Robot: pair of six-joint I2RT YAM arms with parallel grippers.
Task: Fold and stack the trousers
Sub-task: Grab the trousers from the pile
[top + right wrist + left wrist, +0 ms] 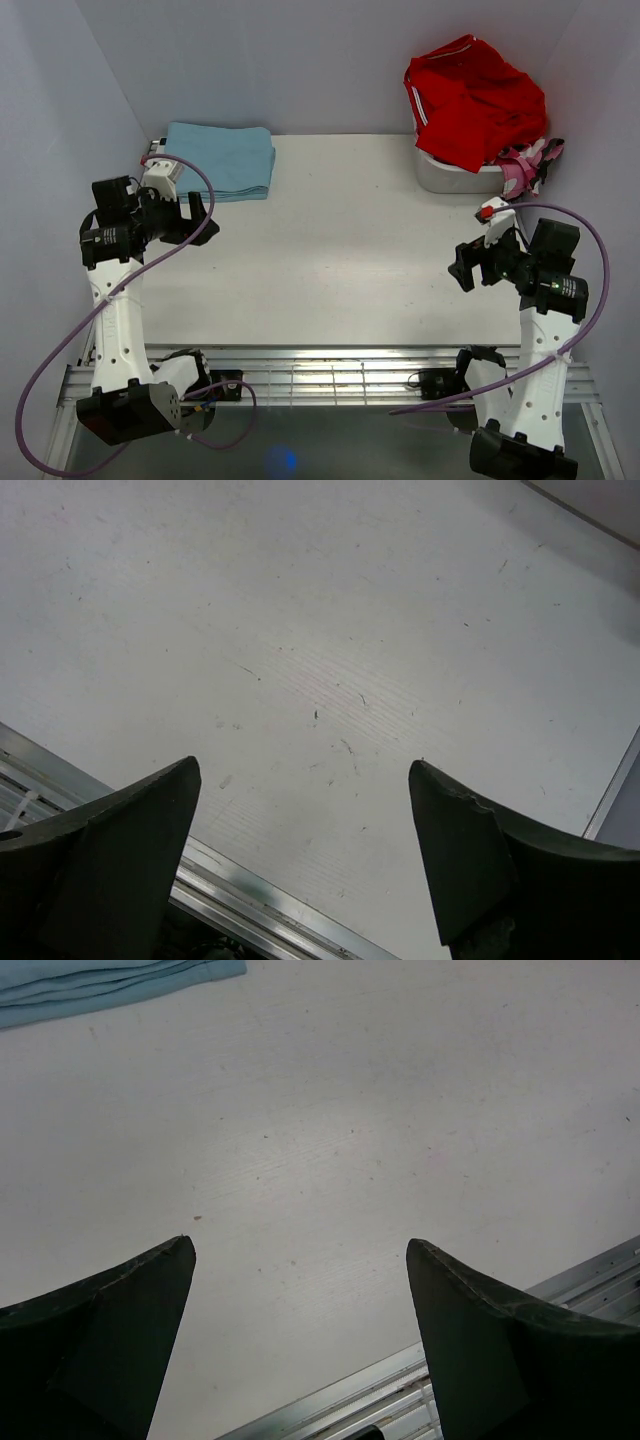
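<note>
A white table fills the middle of the top view, matte, faintly scuffed and speckled with small dark marks in both wrist views. It is closed in by plain pale walls at the back and on both sides. Along the lower edge of the frame runs a ribbed metal rail, which also shows at the lower right of the left wrist view. The trousers sit in the upper right of the top view. They are a crumpled red heap with white trim showing, piled in a grey tub and spilling over its rim. A pink patterned garment hangs over the tub's right side, touching the red cloth. In the upper left a folded light blue garment lies flat on the table, its edge just inside the upper left of the left wrist view. Purple cables loop around both arms. The left gripper hovers near the blue garment with its fingers spread wide and only bare table between them. The right gripper, at the right of the frame well short of the tub, is spread equally wide and holds nothing. Any print on the white wrist housings is too small to read.
</note>
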